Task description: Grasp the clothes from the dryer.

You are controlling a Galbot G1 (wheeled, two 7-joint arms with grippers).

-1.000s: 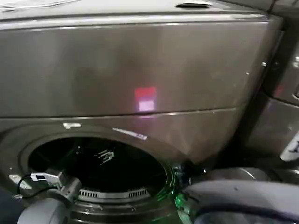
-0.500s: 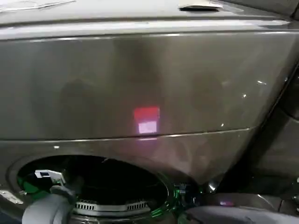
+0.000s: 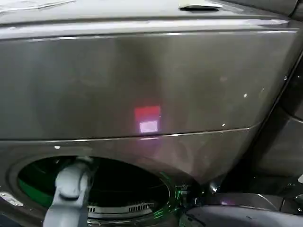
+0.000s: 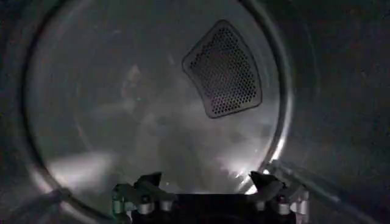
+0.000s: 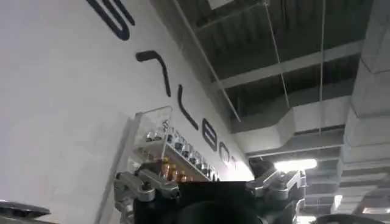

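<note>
One dryer (image 3: 142, 80) is seen; its one mouth (image 3: 94, 189) is entered by the left arm. The left pincer (image 4: 210, 185) is spread inside, pinching nothing. The right pincer (image 5: 210, 182), spread, is pointed ceilingward.

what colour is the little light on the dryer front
Red on top, fading to pinkish white below; the light on the dryer shows best in the head view.

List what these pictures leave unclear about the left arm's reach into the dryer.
- The clothes: the left wrist view looks into the dark drum, where no cloth can be made out.
- Left hand: fingers spread with nothing between them; their bases are cut off by the frame's edge.
- Head view: the left arm hides part of the dryer mouth.
- Right hand: faces the ceiling, open.
</note>
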